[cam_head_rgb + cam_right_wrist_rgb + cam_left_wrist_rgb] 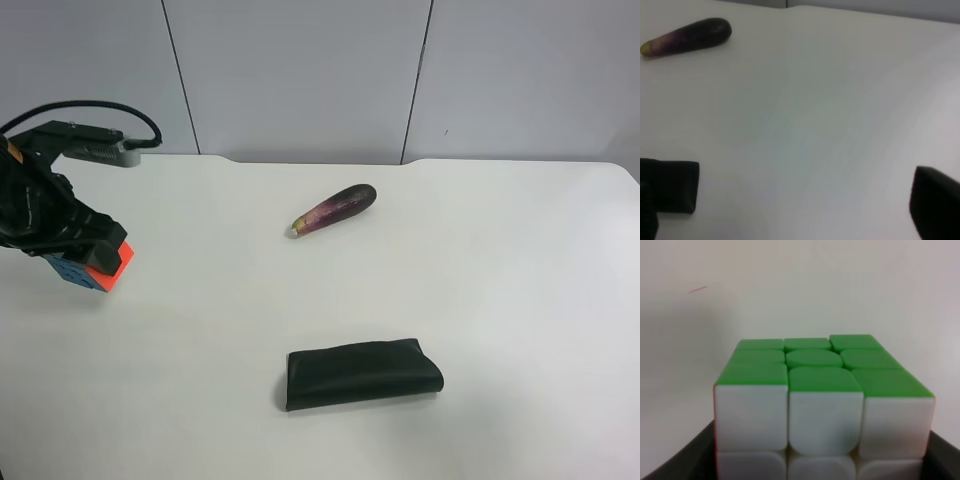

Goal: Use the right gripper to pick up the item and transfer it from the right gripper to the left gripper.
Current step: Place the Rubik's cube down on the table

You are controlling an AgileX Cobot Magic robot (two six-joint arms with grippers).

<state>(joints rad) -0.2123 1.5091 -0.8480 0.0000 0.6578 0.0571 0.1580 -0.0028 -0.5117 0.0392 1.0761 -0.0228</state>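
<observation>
Both stages: seemingly done; the item [822,405] sits clamped in the left gripper [78,248].
Right gripper [802,200]: fingers wide apart, empty.
Left over: nothing evident.

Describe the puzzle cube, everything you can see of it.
The puzzle cube is a three-by-three of smooth plastic tiles with rounded corners. The high view shows an orange face and a blue one; the left wrist view shows a green face and a white one. It is tilted, near the left edge of the table in the high view, clamped between the dark fingers of the left gripper, seemingly clear of the tabletop.
</observation>
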